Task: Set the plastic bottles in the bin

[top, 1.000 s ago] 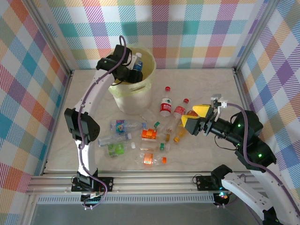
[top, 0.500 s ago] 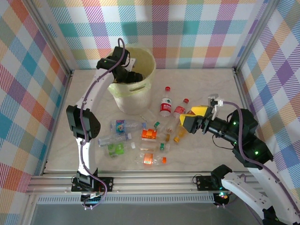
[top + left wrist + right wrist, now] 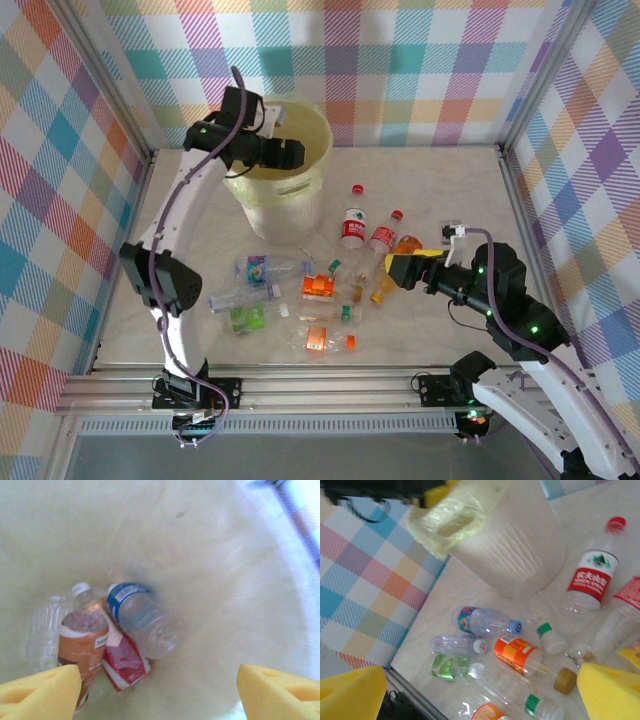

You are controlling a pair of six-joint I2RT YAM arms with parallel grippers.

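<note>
while the left arm reaches out over the bin (image 3: 292, 208), the top view puts the left gripper (image 3: 288, 153) above the bin's open mouth, jaw gap hard to read from up here. bin is upright, pale yellow, on the far left part of the table (image 3: 450, 185), near the back wall. loose plastic bottles (image 3: 318, 288) lie scattered on the table in front of the bin, mostly on their sides, orange, green, blue and red labels mixed. right gripper (image 3: 400, 268) hangs high above the right edge of that cluster, near a red-label bottle (image 3: 384, 237) in the top view; not touching it. left wrist view: looking down into the bin (image 3: 215, 555), yellow pads (image 3: 40, 692) at both bottom corners, wide apart, nothing between them. four bottles rest on the bin floor in a touching heap: a blue-label bottle (image 3: 142, 620), an orange-label bottle (image 3: 82, 645), a crushed red-label piece (image 3: 122, 662) touching both, a clear bottle (image 3: 44, 630) at the left. right wrist view: yellow pads (image 3: 610, 692) at both lower corners, spread wide, holding nothing. bin (image 3: 515, 545) at top, blurred, handle slot near the rim. on the table below it lie a blue-cap bottle (image 3: 482, 621), an orange bottle (image 3: 517, 654), a green-label bottle (image 3: 447, 666), and a red-cap bottle (image 3: 590, 577) at the right, all flat, none touching the bin.
</note>
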